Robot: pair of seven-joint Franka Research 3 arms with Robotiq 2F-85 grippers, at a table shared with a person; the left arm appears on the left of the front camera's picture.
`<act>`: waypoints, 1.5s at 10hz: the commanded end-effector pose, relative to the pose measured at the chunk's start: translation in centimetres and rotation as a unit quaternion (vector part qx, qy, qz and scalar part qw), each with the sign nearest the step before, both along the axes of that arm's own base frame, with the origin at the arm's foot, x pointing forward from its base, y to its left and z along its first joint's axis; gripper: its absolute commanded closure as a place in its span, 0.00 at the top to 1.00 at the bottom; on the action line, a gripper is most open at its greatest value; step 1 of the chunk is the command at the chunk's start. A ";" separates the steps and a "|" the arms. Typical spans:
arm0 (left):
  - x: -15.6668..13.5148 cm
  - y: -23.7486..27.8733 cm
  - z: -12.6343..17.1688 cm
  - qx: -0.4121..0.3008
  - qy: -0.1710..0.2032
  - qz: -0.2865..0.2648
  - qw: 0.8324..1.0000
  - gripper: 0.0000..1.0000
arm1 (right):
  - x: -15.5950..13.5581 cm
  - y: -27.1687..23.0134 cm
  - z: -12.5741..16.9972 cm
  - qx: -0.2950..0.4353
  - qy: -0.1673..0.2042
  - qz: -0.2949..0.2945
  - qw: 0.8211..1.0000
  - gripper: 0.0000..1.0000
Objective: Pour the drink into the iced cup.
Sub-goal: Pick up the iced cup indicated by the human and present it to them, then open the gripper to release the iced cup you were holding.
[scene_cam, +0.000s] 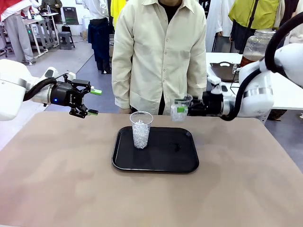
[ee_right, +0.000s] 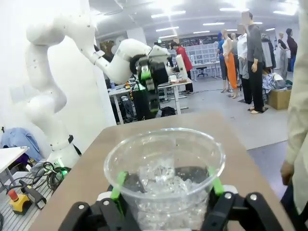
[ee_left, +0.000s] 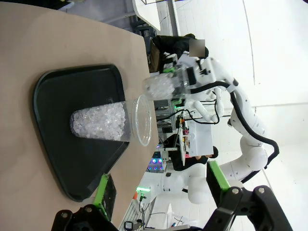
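Observation:
A clear plastic cup packed with ice stands upright on the left part of a black tray. My right gripper is shut on a second clear cup, held upright just above the tray's far right edge. In the right wrist view this held cup sits between the green pads and its contents look like clear ice. My left gripper hovers open and empty to the tray's left, above the table. Amber-brown drink shows in a large glass jar on the back right table.
A person in a cream shirt stands at the far edge, right behind the tray. The tan table has free room left, right and in front of the tray. The left wrist view shows the iced cup on the tray.

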State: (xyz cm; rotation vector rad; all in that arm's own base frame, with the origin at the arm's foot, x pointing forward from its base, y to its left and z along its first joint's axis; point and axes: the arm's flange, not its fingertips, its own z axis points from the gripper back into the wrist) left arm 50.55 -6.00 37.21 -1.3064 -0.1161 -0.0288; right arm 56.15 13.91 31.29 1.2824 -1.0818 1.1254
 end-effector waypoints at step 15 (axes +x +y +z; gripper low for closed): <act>0.0 0.0 0.1 0.003 -0.002 -0.001 1.000 1.00 | 2.4 -0.6 3.6 -0.002 -0.032 -0.003 0.999 0.80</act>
